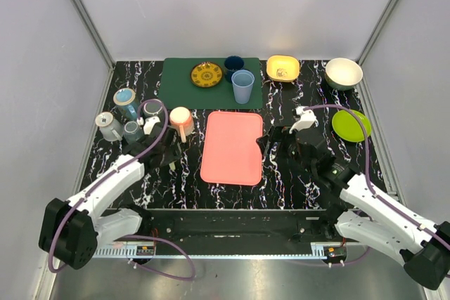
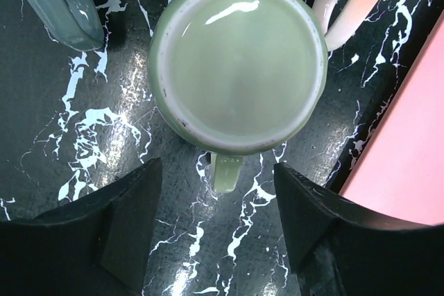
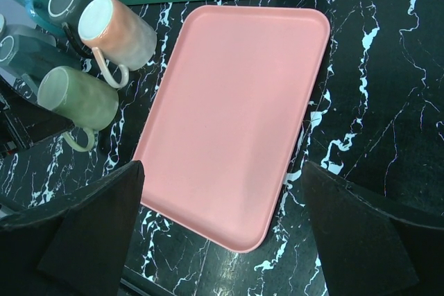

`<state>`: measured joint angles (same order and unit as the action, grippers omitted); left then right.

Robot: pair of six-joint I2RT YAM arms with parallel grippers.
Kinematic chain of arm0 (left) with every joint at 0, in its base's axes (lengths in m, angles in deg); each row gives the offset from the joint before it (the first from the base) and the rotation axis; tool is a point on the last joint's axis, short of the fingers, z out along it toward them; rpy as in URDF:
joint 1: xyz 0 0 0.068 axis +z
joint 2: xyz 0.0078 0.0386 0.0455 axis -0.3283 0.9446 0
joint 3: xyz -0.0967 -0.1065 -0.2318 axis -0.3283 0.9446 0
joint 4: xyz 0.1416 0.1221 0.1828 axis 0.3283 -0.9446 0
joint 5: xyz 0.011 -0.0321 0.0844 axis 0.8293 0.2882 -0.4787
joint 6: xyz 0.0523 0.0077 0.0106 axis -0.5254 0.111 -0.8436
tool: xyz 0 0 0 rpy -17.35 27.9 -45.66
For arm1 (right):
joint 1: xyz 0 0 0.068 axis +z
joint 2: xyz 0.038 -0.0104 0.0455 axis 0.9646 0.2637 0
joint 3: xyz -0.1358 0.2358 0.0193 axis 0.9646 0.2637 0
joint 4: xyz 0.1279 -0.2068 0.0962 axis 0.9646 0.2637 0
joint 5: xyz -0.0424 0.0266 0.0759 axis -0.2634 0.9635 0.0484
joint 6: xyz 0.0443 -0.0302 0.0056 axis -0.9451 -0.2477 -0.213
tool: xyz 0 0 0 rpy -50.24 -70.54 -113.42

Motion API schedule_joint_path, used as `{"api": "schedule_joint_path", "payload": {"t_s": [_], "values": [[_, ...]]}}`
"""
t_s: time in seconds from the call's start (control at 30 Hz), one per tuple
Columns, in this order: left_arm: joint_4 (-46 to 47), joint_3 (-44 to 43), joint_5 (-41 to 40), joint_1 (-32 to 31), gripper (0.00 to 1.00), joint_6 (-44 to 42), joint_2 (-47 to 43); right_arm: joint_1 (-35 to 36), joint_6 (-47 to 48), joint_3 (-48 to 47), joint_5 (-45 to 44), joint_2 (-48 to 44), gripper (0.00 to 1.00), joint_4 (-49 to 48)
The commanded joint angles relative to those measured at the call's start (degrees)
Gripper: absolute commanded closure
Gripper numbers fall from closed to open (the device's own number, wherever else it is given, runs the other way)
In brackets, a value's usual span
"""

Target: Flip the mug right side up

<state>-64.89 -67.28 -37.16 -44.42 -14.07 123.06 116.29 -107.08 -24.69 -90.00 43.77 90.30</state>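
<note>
A pale green mug stands upside down on the black marble table, flat base up, its handle pointing at my left gripper. The left gripper is open; its fingers flank the handle without touching it. In the top view the green mug sits just beyond the left gripper. It also shows in the right wrist view. A pink mug beside it is also base up. My right gripper is open and empty above the pink tray.
A teal mug and two grey mugs stand left of the green one. At the back are a green mat with a yellow plate and blue cups, a yellow bowl, a white bowl and a green plate.
</note>
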Motion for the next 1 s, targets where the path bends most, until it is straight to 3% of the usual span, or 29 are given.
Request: {"api": "schedule_joint_path", "payload": {"t_s": [0.0,0.47,0.73,0.8,0.97], "values": [[2.76,-2.68,1.11,0.82,0.34,-3.34,1.28,-0.10,1.39,-0.08,0.98,0.90,0.00,-3.11],[5.93,-2.85,1.02,1.70,0.57,-3.87,5.94,-0.10,0.95,0.45,1.51,2.48,0.00,-3.82],[6.28,-2.15,0.93,2.05,0.85,-4.31,5.50,-0.10,0.08,1.42,1.59,2.40,0.00,-3.99],[6.37,-1.89,1.02,2.05,0.98,-4.23,4.98,-0.10,-0.10,1.68,1.77,2.13,0.00,-4.08],[4.26,-3.29,3.47,1.97,1.00,-3.96,0.34,-0.10,-0.28,1.16,4.57,1.61,0.01,-3.73]]}}
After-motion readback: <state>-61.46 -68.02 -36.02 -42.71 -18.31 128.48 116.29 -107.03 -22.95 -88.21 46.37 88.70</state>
